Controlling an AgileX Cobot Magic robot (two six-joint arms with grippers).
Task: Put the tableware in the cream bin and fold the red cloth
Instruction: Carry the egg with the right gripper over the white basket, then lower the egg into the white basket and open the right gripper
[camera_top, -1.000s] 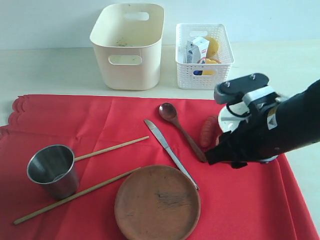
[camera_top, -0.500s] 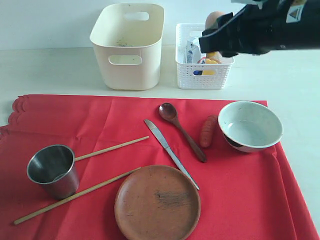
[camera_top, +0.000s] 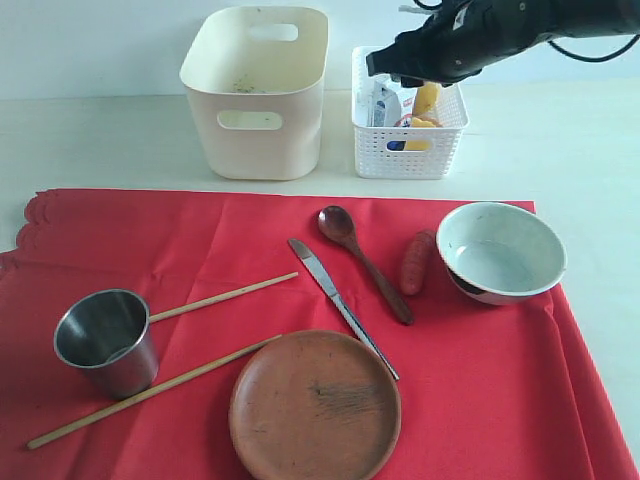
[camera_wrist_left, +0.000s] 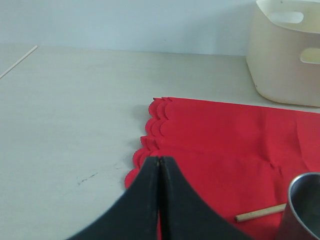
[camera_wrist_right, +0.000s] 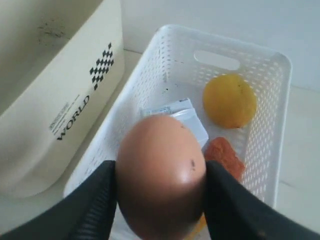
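Note:
The red cloth (camera_top: 200, 250) lies spread flat. On it are a pale bowl (camera_top: 500, 250), a steel cup (camera_top: 105, 340), a brown plate (camera_top: 315, 405), a dark wooden spoon (camera_top: 362, 262), a metal knife (camera_top: 340, 305) and two chopsticks (camera_top: 222, 297) (camera_top: 150, 392). Behind the cloth stands the cream bin (camera_top: 258, 90). My right gripper (camera_wrist_right: 160, 172) is shut on a brown egg (camera_wrist_right: 160, 150) above the white lattice basket (camera_wrist_right: 150, 75). My left gripper (camera_wrist_left: 159, 161) is shut and holds nothing, well above the table, facing the cloth's scalloped edge (camera_wrist_left: 150, 127); it is outside the exterior view.
An orange-red sausage-like item (camera_top: 417, 262) lies between spoon and bowl. The white basket (camera_top: 408, 120) holds a milk carton (camera_top: 392, 100), a lemon (camera_wrist_right: 229, 100) and other food. In the left wrist view the cup (camera_wrist_left: 305, 210) and a chopstick tip (camera_wrist_left: 260, 213) are near.
My right arm rose from over the bowl and swung back to above the white basket, carrying the egg. The bowl is now uncovered. Everything else on the cloth stayed put.

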